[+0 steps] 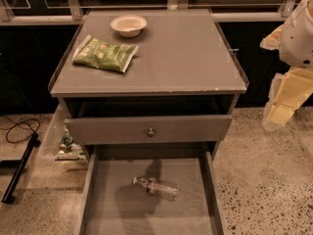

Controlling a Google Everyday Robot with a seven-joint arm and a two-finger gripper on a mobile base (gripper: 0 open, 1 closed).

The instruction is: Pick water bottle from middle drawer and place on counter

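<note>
Water bottle (156, 187) lies on its side in the open middle drawer (117, 214) at 6 o'clock, untouched; gripper (286, 99) hangs at 3 o'clock beside the counter (186, 58), open. Picking and placing both remain.

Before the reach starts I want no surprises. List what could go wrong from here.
1. The water bottle lies on its side on the middle drawer's bare floor; a touch may roll it.
2. The knobbed drawer front stands just above and behind it; the gripper, off to the cabinet's right, might clip it descending.
3. The green snack bag and bowl occupy the counter's left and back; placing there could knock them.
</note>
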